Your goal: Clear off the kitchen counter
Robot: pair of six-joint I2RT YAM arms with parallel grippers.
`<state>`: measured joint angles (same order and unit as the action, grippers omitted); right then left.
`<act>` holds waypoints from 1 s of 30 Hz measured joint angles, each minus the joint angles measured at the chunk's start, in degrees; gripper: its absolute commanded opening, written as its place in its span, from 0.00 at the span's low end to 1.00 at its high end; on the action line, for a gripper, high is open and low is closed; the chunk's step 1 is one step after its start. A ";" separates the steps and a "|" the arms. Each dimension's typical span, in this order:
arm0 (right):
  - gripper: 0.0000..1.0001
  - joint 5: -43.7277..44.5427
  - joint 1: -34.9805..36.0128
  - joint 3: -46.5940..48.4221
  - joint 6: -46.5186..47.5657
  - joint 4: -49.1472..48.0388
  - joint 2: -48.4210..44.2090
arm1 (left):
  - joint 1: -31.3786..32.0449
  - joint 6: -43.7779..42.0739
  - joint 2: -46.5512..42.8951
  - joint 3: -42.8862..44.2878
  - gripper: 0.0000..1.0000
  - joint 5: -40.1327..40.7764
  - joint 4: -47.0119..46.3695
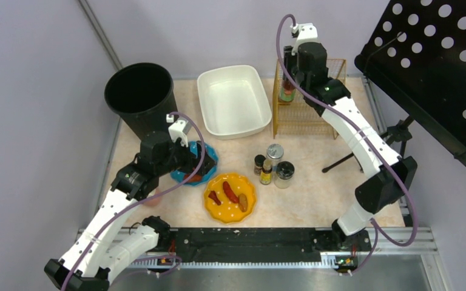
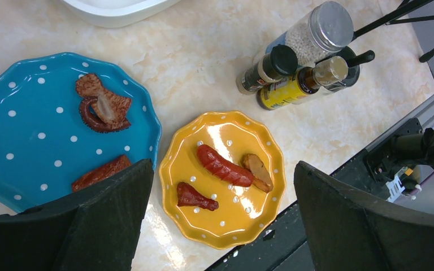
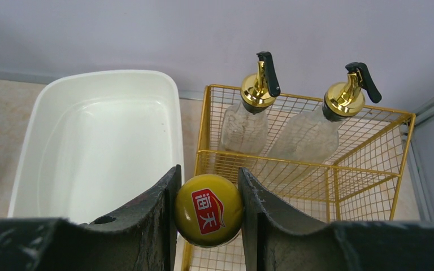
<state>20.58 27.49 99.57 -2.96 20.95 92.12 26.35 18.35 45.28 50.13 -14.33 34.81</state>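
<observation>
The pale marbled kitchen counter [image 1: 315,200] carries a blue dotted plate [image 1: 211,159] and a yellow dotted plate [image 1: 227,213], both with food scraps. My left gripper [image 1: 189,167] hovers over the blue plate. In the left wrist view it [image 2: 223,169] is open and empty, with the blue plate [image 2: 34,141] on the left and the yellow plate [image 2: 226,220] between its fingers. My right gripper [image 1: 289,77] is shut on the yellow cap [image 3: 209,212] of a sauce bottle [image 1: 287,93] at the left side of the gold wire basket [image 1: 324,115].
Several spice jars [image 1: 274,151] stand right of the plates. An empty white basin [image 1: 201,91] sits at the back, a black bin [image 1: 141,91] at the back left. Two pump bottles [image 3: 260,107] stand in the basket. A black perforated stand [image 1: 437,60] overhangs the right edge.
</observation>
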 measured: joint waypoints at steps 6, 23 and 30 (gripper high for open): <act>0.00 0.48 -2.47 0.33 0.02 -0.35 3.19 | 0.00 0.00 0.00 0.00 0.98 -0.02 0.00; 0.00 -0.17 -4.74 -0.31 -0.87 -6.88 8.55 | 0.00 0.00 0.81 0.00 0.99 0.00 0.02; 0.00 -1.29 -4.74 -2.89 -2.56 -9.03 8.55 | 0.00 -0.02 1.03 0.00 0.99 -0.02 0.04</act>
<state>19.29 22.74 96.68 -5.52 11.92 100.66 26.35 18.33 46.30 50.13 -14.35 34.85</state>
